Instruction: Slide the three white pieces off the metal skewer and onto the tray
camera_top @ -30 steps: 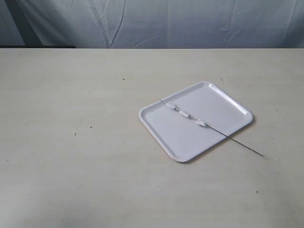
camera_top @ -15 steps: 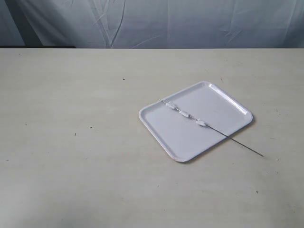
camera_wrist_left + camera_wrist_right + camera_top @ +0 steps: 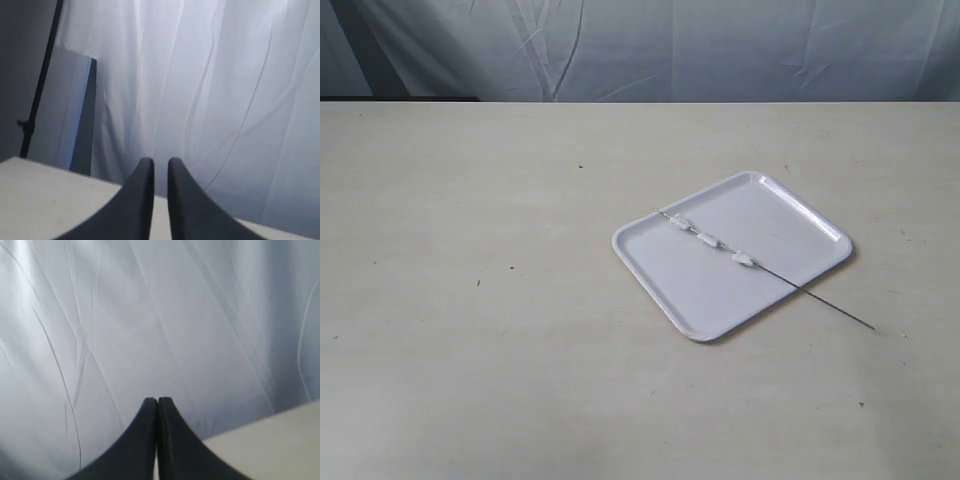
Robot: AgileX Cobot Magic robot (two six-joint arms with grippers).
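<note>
The white tray (image 3: 782, 218) lies on the table right of centre in the exterior view. Across it, corner to corner, rests the thin metal skewer (image 3: 823, 299), its bare end sticking out past the tray's near right edge. Three white pieces (image 3: 680, 222), (image 3: 706, 239), (image 3: 743, 259) sit threaded along it over the tray. Neither arm shows in the exterior view. My left gripper (image 3: 160, 161) faces the backdrop with a narrow gap between its fingers and nothing in it. The fingers of my right gripper (image 3: 158, 400) touch, holding nothing.
The beige table (image 3: 480, 300) stretches wide to the left and front of the tray. A wrinkled pale curtain (image 3: 650, 50) hangs behind the table's far edge. A dark stand and a panel (image 3: 75, 110) are beside the curtain in the left wrist view.
</note>
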